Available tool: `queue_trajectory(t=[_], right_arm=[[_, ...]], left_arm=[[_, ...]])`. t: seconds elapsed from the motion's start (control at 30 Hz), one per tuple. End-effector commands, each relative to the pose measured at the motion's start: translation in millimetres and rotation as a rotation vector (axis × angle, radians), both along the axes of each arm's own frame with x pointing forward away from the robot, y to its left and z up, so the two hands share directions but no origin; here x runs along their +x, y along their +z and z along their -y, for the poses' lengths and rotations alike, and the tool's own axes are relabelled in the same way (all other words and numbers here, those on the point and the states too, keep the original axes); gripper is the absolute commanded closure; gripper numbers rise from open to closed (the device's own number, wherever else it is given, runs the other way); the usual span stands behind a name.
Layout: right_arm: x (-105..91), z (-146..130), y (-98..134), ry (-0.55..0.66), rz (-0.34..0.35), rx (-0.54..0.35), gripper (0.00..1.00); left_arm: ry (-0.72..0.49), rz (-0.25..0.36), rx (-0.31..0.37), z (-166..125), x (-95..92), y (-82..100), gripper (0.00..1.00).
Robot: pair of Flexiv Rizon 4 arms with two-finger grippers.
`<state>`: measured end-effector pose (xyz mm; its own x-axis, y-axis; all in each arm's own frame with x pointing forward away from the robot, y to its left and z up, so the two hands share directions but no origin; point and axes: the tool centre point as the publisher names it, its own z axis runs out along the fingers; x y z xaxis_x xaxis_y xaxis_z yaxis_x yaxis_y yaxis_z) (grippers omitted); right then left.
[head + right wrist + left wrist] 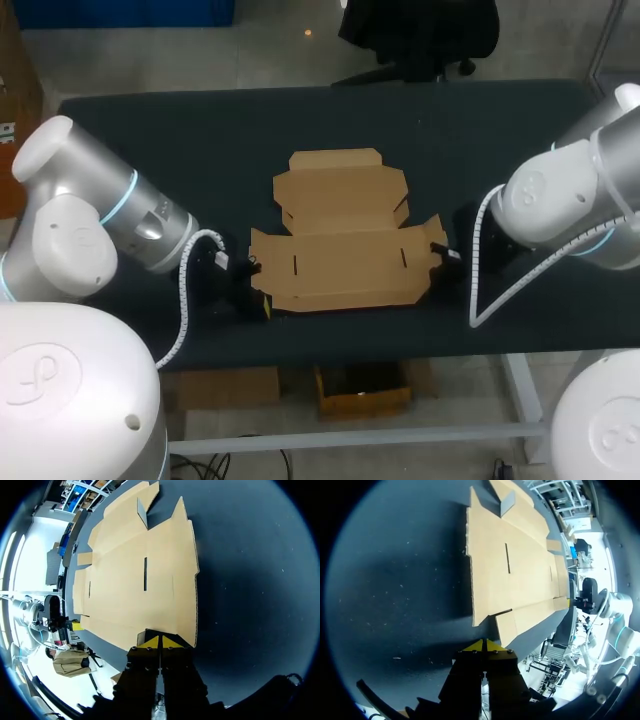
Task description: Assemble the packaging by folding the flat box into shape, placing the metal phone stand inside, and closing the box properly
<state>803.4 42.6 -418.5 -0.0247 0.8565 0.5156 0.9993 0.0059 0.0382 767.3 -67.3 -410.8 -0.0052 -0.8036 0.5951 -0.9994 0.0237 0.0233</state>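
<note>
Flat brown cardboard box (345,262) lies unfolded in the middle of the dark table (170,140), flaps spread out. Left gripper (483,645) sits low just beside the box's near left corner flap, its yellow tips pressed together on nothing. Right gripper (160,641) is at the box's right edge, jaws likewise closed.

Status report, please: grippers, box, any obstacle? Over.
Left gripper shut, beside the flat brown cardboard box. Right gripper shut, at its opposite edge. Box lies unfolded on dark table. No phone stand in view.
</note>
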Motion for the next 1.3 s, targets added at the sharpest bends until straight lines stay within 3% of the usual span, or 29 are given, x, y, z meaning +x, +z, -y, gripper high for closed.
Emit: queue_trajectory(t=[0.03, 0.6, 1.3], right_arm=[[-0.3, 1.2, -1.2, 0.0, -0.002, 0.007, 1.0], [-0.1, -1.5, -3.5, 0.008, -0.009, 0.005, 1.0], [2.2, -3.4, -5.5, 0.013, -0.018, 0.001, 1.0]], left_arm=[[0.0, -0.007, 0.001, 1.7, 2.2, -2.6, 1.0], [0.005, -0.038, -0.022, 8.2, 7.4, -7.5, 1.0], [0.01, -0.01, -0.017, 12.7, 14.9, 3.3, 1.0]])
